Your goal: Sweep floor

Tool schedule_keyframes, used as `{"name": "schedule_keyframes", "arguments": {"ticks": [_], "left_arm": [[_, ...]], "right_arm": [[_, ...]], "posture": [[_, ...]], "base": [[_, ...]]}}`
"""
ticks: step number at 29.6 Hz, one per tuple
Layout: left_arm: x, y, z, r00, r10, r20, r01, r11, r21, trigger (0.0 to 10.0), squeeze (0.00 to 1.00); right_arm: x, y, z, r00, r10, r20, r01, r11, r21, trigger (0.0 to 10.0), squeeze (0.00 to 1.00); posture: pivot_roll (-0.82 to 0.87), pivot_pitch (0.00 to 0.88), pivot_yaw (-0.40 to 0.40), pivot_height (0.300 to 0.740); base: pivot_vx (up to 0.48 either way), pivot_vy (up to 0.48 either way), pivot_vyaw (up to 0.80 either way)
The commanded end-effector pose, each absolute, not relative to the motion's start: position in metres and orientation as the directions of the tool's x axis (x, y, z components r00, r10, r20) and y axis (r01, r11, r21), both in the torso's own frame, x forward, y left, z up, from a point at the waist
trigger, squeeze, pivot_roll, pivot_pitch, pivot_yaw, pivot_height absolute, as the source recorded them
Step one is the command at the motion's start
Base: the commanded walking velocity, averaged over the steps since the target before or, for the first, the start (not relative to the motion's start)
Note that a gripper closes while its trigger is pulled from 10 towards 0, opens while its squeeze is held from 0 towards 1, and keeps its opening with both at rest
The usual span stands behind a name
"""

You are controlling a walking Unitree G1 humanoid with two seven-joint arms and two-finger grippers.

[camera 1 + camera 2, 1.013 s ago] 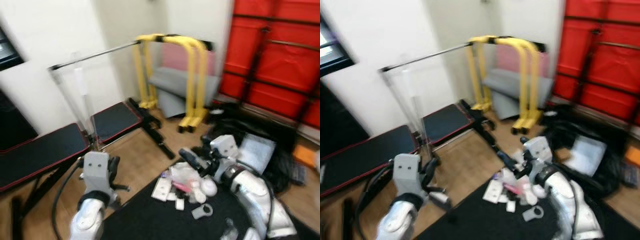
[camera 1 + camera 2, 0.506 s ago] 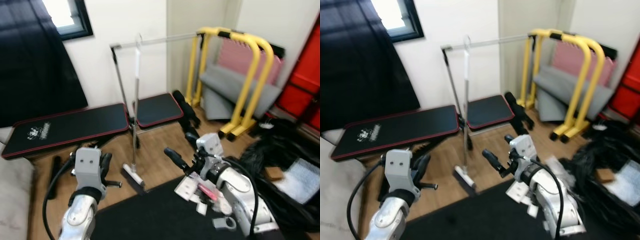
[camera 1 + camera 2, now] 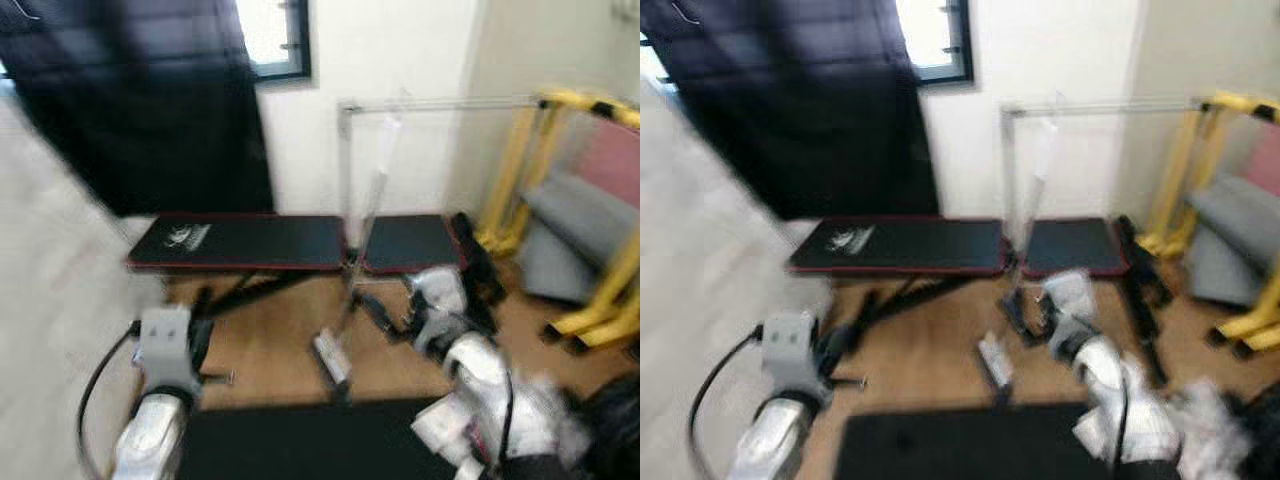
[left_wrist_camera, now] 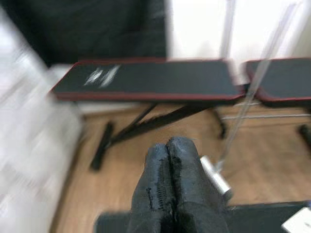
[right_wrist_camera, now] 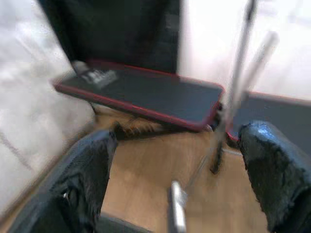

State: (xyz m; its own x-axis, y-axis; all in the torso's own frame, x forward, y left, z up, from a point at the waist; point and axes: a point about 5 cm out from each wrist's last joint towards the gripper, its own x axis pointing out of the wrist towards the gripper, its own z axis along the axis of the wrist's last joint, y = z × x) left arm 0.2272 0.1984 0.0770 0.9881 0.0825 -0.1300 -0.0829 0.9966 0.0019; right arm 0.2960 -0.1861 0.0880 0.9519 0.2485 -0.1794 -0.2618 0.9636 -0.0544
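Seemingly one broom (image 3: pixel 352 290), one bench (image 3: pixel 250 243).

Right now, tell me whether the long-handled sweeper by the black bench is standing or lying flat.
Standing, tilted. The long-handled sweeper rests its head on the wooden floor, its pale handle rising against the black padded bench toward the metal rail.

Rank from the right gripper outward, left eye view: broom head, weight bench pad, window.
1. broom head: on the wood floor, just to the left of the right gripper.
2. weight bench pad: farther back and left, by the wall.
3. window: high on the back wall, farthest.
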Motion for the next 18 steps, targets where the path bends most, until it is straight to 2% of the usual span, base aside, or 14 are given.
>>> {"name": "schedule_keyframes", "arguments": {"ticks": [1, 2, 3, 4, 5, 7, 9, 11, 13, 14, 15, 17, 18], "left_arm": [[0.227, 0.205, 0.074, 0.984, 0.115, -0.139, -0.116, 0.993, 0.002, 10.0, 0.00], [0.222, 0.221, 0.055, 0.963, 0.168, -0.212, -0.175, 0.985, -0.014, 10.0, 0.00], [0.222, 0.221, 0.055, 0.963, 0.168, -0.212, -0.175, 0.985, -0.014, 10.0, 0.00], [0.213, 0.242, 0.023, 0.915, 0.225, -0.335, -0.246, 0.969, -0.022, 10.0, 0.00], [0.213, 0.242, 0.023, 0.915, 0.225, -0.335, -0.246, 0.969, -0.022, 10.0, 0.00], [0.189, 0.265, -0.021, 0.808, 0.287, -0.515, -0.354, 0.935, -0.035, 10.0, 0.00], [0.189, 0.265, -0.021, 0.808, 0.287, -0.515, -0.354, 0.935, -0.035, 10.0, 0.00], [0.169, 0.264, -0.049, 0.718, 0.267, -0.642, -0.360, 0.933, -0.015, 10.0, 0.00], [0.169, 0.264, -0.049, 0.718, 0.267, -0.642, -0.360, 0.933, -0.015, 10.0, 0.00], [0.160, 0.259, -0.061, 0.678, 0.237, -0.696, -0.337, 0.942, -0.008, 10.0, 0.00], [0.160, 0.259, -0.061, 0.678, 0.237, -0.696, -0.337, 0.942, -0.008, 10.0, 0.00], [0.141, 0.251, -0.077, 0.598, 0.190, -0.778, -0.278, 0.960, 0.021, 10.0, 0.00], [0.141, 0.251, -0.077, 0.598, 0.190, -0.778, -0.278, 0.960, 0.021, 10.0, 0.00]], "right_arm": [[0.296, -0.187, 0.082, 0.953, 0.223, -0.205, -0.238, 0.970, -0.052, 10.0, 0.00], [0.296, -0.205, 0.066, 0.950, 0.143, -0.277, -0.169, 0.983, -0.070, 10.0, 0.00], [0.296, -0.205, 0.066, 0.950, 0.143, -0.277, -0.169, 0.983, -0.070, 10.0, 0.00], [0.289, -0.227, 0.043, 0.925, 0.051, -0.376, -0.090, 0.992, -0.085, 10.0, 0.00], [0.289, -0.227, 0.043, 0.925, 0.051, -0.376, -0.090, 0.992, -0.085, 10.0, 0.00], [0.270, -0.256, 0.011, 0.855, -0.061, -0.515, 0.001, 0.993, -0.115, 10.0, 0.00], [0.270, -0.256, 0.011, 0.855, -0.061, -0.515, 0.001, 0.993, -0.115, 10.0, 0.00], [0.244, -0.266, -0.016, 0.774, -0.108, -0.624, 0.025, 0.990, -0.140, 10.0, 0.00], [0.244, -0.266, -0.016, 0.774, -0.108, -0.624, 0.025, 0.990, -0.140, 10.0, 0.00], [0.230, -0.267, -0.029, 0.730, -0.122, -0.673, 0.039, 0.990, -0.137, 10.0, 0.00], [0.230, -0.267, -0.029, 0.730, -0.122, -0.673, 0.039, 0.990, -0.137, 10.0, 0.00], [0.201, -0.267, -0.051, 0.634, -0.144, -0.760, 0.046, 0.988, -0.149, 10.0, 0.00], [0.201, -0.267, -0.051, 0.634, -0.144, -0.760, 0.046, 0.988, -0.149, 10.0, 0.00]], "posture": [[-0.01, 0.000, -0.017, 0.740], [-0.01, 0.000, -0.018, 0.740], [-0.01, 0.000, -0.018, 0.740], [0.00, 0.000, -0.019, 0.740], [0.00, 0.000, -0.019, 0.740], [-0.01, 0.000, -0.016, 0.740], [-0.01, 0.000, -0.016, 0.740], [-0.01, 0.000, -0.015, 0.740], [-0.01, 0.000, -0.015, 0.740], [-0.01, 0.000, -0.015, 0.740], [-0.01, 0.000, -0.015, 0.740], [-0.01, 0.000, -0.006, 0.740], [-0.01, 0.000, -0.006, 0.740]], "base": [[0.000, 0.000, 0.51], [0.000, 0.000, 0.00], [0.000, 0.000, 0.00], [0.000, 0.000, 0.00], [0.000, 0.000, 0.00], [0.000, 0.000, 0.00], [0.000, 0.000, 0.00], [0.000, 0.000, 0.00], [0.000, 0.000, 0.00], [0.000, 0.000, 0.00], [0.000, 0.000, 0.00], [0.000, 0.000, 0.00], [0.000, 0.000, 0.00]]}}
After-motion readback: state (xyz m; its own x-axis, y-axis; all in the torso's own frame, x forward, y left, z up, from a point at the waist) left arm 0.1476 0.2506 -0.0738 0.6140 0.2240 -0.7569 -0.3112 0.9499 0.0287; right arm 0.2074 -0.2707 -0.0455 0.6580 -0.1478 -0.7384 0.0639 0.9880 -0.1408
